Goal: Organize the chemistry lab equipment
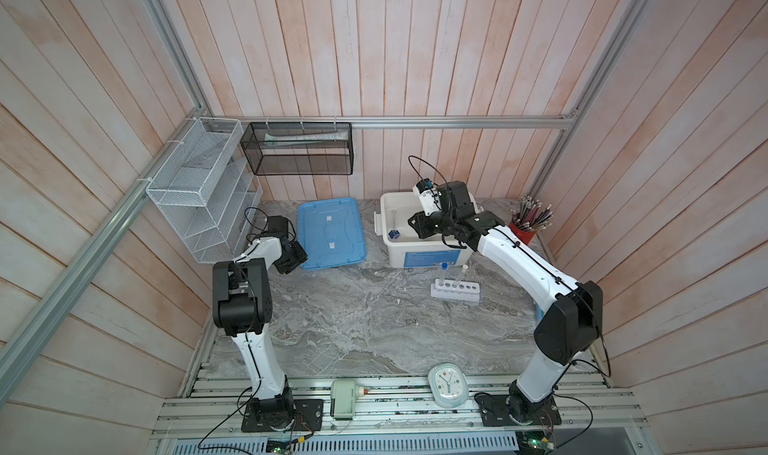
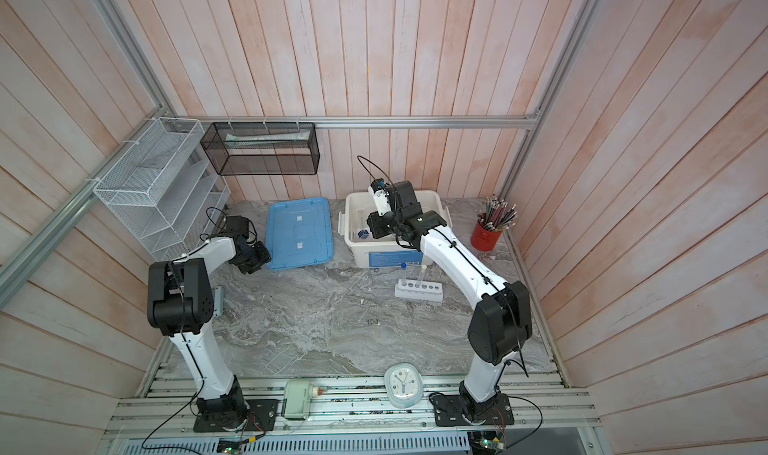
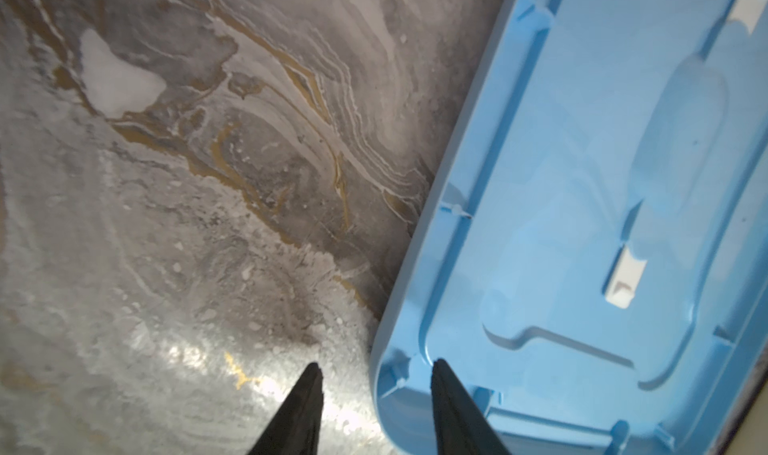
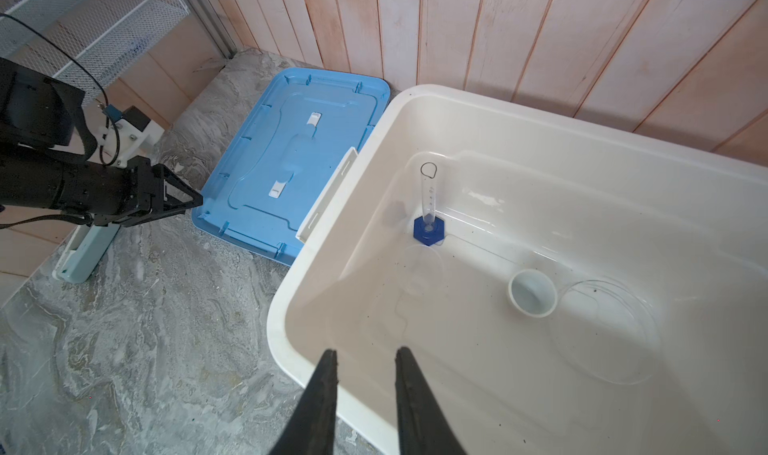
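I'm running this from inside a built-up robot test cell: pale plank walls point(image 1: 415, 58) hang on an aluminium frame point(image 1: 415, 121), and the two arms point(image 1: 257, 361) are bolted to slotted rails point(image 1: 395, 411) along the front of a marble-patterned desk point(image 1: 353, 328). It's dressed as a study-and-lab corner, with wire wall organizers point(image 1: 199, 191), a red cup of pencils point(image 1: 524, 235), a clock point(image 1: 448, 384) and a test tube rack point(image 1: 455, 293).
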Controlling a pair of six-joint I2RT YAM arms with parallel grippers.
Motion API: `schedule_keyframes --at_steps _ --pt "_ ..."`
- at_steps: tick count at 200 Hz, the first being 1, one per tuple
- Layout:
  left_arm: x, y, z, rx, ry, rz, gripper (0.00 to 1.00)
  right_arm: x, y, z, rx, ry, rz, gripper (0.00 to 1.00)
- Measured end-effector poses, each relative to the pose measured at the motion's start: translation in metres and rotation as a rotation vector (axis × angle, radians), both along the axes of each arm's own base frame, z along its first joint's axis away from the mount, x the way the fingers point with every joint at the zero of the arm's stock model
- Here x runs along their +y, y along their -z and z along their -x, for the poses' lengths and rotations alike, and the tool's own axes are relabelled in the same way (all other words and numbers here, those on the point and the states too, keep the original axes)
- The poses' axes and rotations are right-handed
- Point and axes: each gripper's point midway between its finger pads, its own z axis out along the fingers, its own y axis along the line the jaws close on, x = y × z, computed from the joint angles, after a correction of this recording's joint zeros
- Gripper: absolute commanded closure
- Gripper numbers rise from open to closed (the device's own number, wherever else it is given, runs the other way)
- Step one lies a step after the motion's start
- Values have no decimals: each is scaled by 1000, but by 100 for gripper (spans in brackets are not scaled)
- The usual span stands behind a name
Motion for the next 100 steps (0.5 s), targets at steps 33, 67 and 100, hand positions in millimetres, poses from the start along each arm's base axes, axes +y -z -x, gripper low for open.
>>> schedule_keyframes --at_steps 33,67,100 --pt "1 7 -4 26 3 -2 65 -3 7 -3 16 -8 -14 75" --pt "2 9 -9 33 10 -9 73 -8 7 -9 14 -2 -27 76" --pt "4 13 -15 33 12 -17 78 -13 12 -12 20 5 -31 76"
